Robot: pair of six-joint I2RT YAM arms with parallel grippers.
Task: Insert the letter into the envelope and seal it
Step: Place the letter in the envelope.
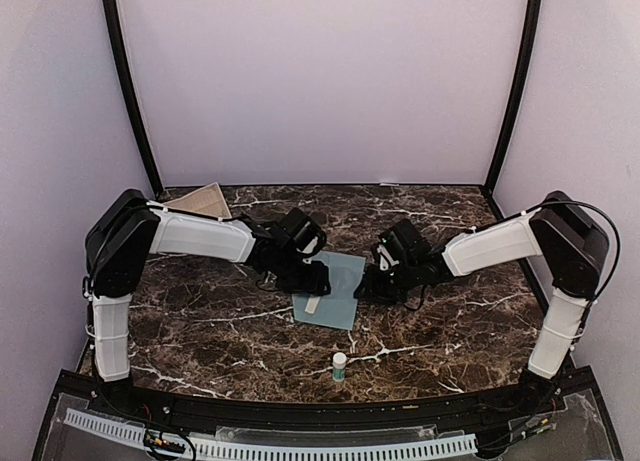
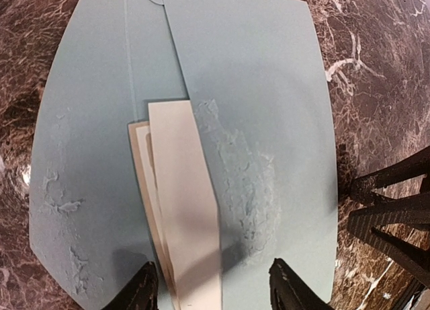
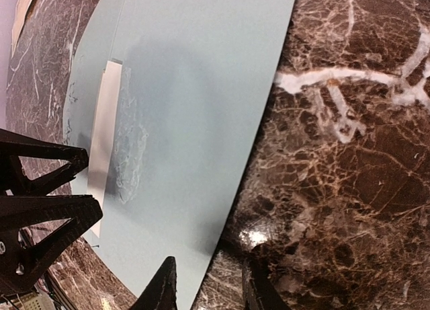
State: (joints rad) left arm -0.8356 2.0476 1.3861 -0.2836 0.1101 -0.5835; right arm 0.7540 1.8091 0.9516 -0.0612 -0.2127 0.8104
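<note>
The pale teal envelope (image 1: 335,286) lies flat on the marble table between both grippers. It fills the left wrist view (image 2: 255,88), with rough glue marks on it. A folded cream letter (image 2: 185,209) lies on it, its far end in plain view on top of the envelope. My left gripper (image 2: 215,290) is open, with one finger on each side of the letter's near end, just above the paper. My right gripper (image 3: 209,286) is open over the envelope's (image 3: 195,108) right edge, one finger over the paper, the other over the marble. The letter (image 3: 106,122) also shows there.
A small white glue stick (image 1: 340,366) with a green base stands near the table's front edge. Tan paper sheets (image 1: 205,198) lie at the back left corner. The left gripper's black fingers (image 3: 40,209) reach into the right wrist view. Pale walls enclose the table.
</note>
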